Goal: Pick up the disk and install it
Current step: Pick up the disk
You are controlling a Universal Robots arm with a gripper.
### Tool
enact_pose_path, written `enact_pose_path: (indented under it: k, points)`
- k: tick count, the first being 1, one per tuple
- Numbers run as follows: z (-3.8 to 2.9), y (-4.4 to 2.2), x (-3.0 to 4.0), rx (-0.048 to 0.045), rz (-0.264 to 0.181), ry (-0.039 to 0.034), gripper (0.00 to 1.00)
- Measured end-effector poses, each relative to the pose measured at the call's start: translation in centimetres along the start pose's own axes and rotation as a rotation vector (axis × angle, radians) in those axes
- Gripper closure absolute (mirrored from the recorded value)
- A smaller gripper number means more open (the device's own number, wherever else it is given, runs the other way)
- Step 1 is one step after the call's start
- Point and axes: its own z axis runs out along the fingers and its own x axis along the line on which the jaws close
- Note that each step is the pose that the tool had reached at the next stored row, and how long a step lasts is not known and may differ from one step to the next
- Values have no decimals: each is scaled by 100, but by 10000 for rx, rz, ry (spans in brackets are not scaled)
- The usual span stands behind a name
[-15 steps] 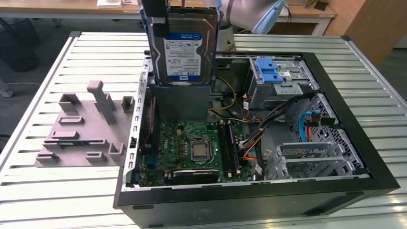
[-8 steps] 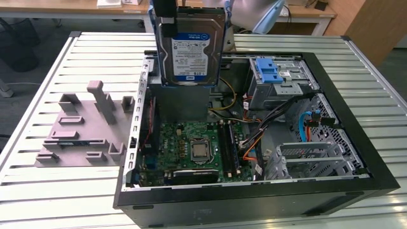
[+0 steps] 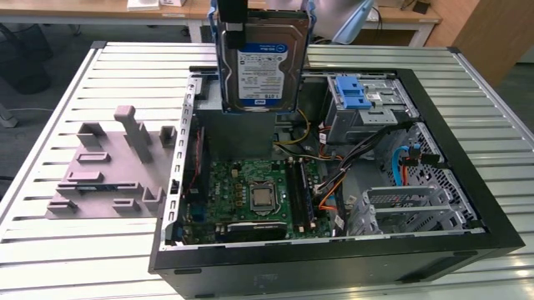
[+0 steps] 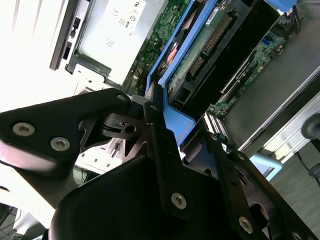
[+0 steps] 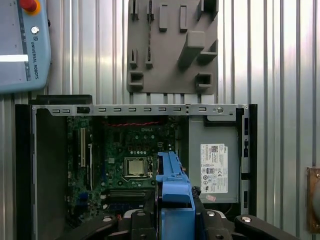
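The disk (image 3: 260,69) hangs upright above the open computer case (image 3: 471,187), its white-and-blue label facing the exterior camera and blue rails down both sides. My gripper (image 3: 254,15) is at its upper end, shut on the blue end handle. In the second wrist view the black fingers (image 4: 156,125) clamp that blue handle (image 4: 175,120), and the disk's circuit-board side (image 4: 200,50) runs away from them. In the first wrist view the blue carrier (image 5: 175,185) sticks out from my gripper (image 5: 175,220) over the motherboard (image 5: 132,160).
A grey metal drive bay with a blue bracket (image 3: 354,94) sits in the case towards the exterior view's right. A grey plastic stand with posts (image 3: 109,165) lies on the slatted table (image 3: 50,250). A control pendant (image 5: 22,45) rests beside the case.
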Motion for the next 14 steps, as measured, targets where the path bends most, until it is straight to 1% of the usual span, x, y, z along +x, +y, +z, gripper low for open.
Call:
enact_pose_path:
  k: [7, 14]
  points:
    - [0, -126, -3, 0, 0, 0, 64]
    - [0, -218, -5, 0, 0, 0, 64]
